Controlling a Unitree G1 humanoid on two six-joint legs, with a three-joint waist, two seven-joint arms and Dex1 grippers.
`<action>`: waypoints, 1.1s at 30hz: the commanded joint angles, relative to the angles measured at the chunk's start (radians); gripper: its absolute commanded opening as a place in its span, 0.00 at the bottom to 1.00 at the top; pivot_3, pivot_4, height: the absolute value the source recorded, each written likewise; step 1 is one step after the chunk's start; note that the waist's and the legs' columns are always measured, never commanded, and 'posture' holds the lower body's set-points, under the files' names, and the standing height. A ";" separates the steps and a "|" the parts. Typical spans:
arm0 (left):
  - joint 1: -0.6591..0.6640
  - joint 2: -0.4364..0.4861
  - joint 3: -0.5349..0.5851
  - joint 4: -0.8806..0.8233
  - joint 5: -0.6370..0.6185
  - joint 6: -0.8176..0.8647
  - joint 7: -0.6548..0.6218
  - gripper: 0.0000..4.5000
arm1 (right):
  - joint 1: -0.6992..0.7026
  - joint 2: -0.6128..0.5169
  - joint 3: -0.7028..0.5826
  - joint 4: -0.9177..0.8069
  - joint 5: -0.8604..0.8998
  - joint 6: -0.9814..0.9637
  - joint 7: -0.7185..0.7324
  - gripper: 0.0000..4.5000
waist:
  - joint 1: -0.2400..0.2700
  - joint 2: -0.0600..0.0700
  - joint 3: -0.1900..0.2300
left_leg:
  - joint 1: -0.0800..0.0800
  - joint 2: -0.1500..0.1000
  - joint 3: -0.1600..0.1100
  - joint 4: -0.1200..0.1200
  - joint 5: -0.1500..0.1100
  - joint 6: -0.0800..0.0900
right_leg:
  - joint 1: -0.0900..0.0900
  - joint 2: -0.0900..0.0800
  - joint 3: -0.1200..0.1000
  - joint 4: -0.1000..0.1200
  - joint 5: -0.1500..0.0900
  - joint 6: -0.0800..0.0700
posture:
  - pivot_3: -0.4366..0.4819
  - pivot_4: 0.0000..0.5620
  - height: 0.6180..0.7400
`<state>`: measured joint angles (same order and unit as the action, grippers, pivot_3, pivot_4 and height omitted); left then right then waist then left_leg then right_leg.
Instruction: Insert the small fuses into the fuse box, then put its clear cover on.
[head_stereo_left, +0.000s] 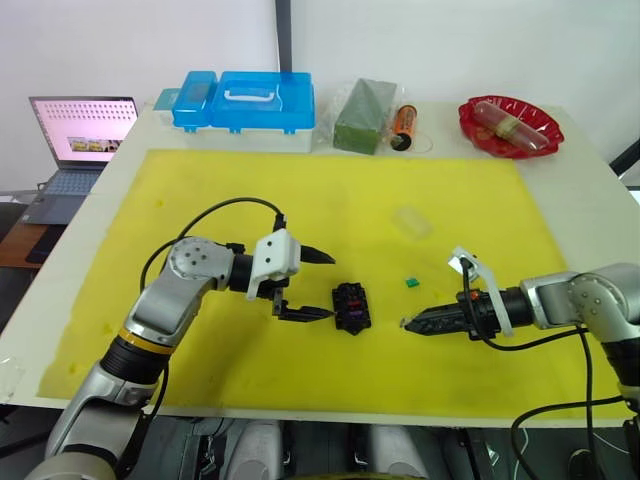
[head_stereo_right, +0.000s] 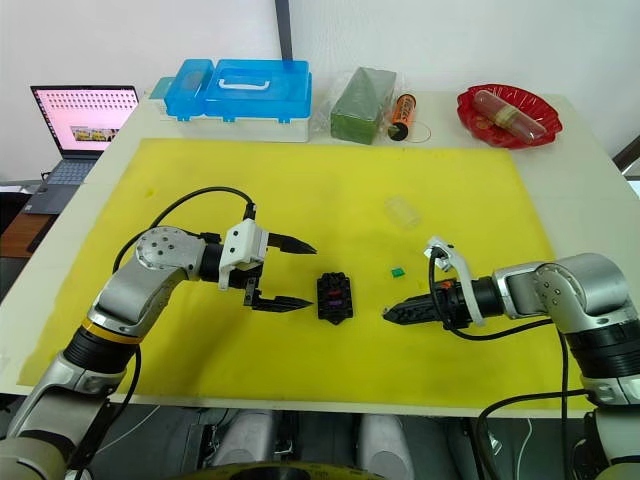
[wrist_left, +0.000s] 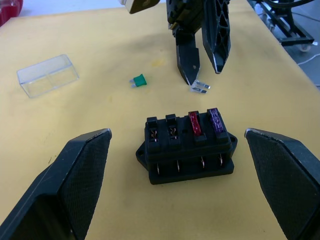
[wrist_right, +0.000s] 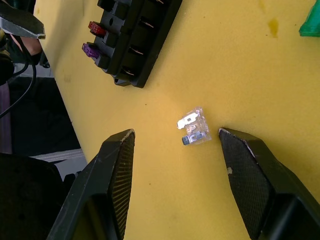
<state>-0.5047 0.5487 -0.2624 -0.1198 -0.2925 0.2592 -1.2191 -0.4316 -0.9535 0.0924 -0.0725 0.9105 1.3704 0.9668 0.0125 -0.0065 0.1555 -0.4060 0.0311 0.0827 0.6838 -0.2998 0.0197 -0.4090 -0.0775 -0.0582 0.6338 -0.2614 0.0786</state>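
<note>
My head eyes look down over the whole surface (head_stereo_left: 560, 215); both wrist cameras sit close, sharing the fuse box (wrist_left: 189, 150).

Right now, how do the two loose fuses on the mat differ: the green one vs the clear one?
Colour: the small green plastic blade fuse is opaque; the small clear plastic blade fuse is see-through, its metal showing.
Place: the clear fuse lies between the open fingers of the right gripper; the green fuse lies apart, nearer the clear rectangular plastic cover.
Shared: both lie flat on the yellow mat, not yet in the black fuse box.
</note>
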 joint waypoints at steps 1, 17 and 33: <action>0.000 0.006 0.007 -0.032 -0.009 0.003 0.003 1.00 | -0.001 0.013 -0.021 -0.004 0.003 0.012 0.011 0.62 | 0.000 0.000 0.000 | 0.000 0.000 0.000 0.000 0.000 0.000 | 0.000 0.000 0.000 0.000 0.000 0.000 | 0.48 0.27 1.00; 0.002 0.005 0.007 -0.033 -0.008 0.001 0.007 1.00 | -0.022 0.037 -0.007 0.037 -0.037 0.015 0.018 0.44 | 0.000 0.000 0.000 | 0.000 0.000 0.000 0.000 0.000 0.000 | 0.000 0.001 0.000 0.000 0.000 0.000 | 0.48 0.27 1.00; 0.005 0.001 0.008 -0.032 -0.008 -0.001 0.014 1.00 | -0.026 0.036 0.003 0.056 -0.083 0.005 0.055 0.25 | 0.000 0.000 0.000 | 0.000 0.000 0.000 0.000 0.000 0.000 | 0.000 0.001 0.000 0.000 0.000 0.000 | 0.48 0.27 1.00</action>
<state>-0.5022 0.5485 -0.2624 -0.1202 -0.2925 0.2604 -1.2128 -0.4485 -0.9210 0.1004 -0.0134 0.8289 1.3780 1.0112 0.0127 -0.0064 0.1555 -0.4059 0.0308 0.0829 0.6838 -0.2998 0.0197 -0.4090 -0.0767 -0.0582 0.6339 -0.2614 0.0786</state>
